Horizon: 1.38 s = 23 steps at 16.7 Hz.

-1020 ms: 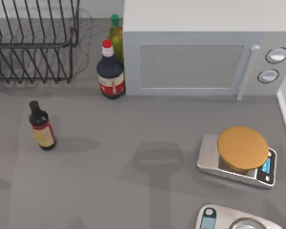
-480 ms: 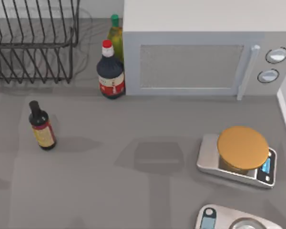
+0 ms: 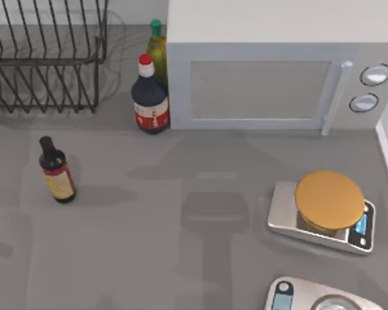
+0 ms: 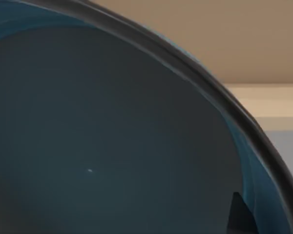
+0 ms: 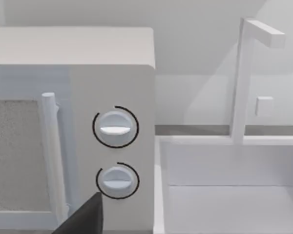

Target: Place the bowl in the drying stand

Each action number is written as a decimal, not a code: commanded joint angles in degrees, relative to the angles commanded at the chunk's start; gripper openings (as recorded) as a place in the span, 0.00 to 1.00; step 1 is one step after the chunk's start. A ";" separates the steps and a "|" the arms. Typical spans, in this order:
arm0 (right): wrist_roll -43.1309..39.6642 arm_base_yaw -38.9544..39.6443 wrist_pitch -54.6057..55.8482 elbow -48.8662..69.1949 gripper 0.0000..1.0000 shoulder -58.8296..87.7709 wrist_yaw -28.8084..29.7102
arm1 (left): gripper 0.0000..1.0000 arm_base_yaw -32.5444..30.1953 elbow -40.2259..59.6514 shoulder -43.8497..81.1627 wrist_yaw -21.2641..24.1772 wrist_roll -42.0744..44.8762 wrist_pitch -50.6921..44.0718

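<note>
The bowl hangs right in front of the left wrist camera, its dark grey inside, blue wall and thin dark rim set against a beige wall. A dark fingertip of my left gripper lies against the bowl's inner wall near the rim, so the gripper is shut on it. The drying stand, a black wire rack, stands at the table's back left in the top view. One dark fingertip of my right gripper shows well off to the side in the right wrist view, facing the microwave; that gripper is open and holds nothing.
A white microwave fills the back right, with two bottles at its left corner. A small dark bottle stands left of centre. An orange-topped scale and a second scale sit front right. A sink lies beyond the microwave.
The arm shadows on the table have spread from the middle toward the microwave. The bottles, scales and rack have not moved.
</note>
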 joint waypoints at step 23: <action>0.00 0.00 0.00 0.00 1.00 0.00 0.00 | 0.75 -2.72 -6.32 18.54 -2.90 -0.19 24.59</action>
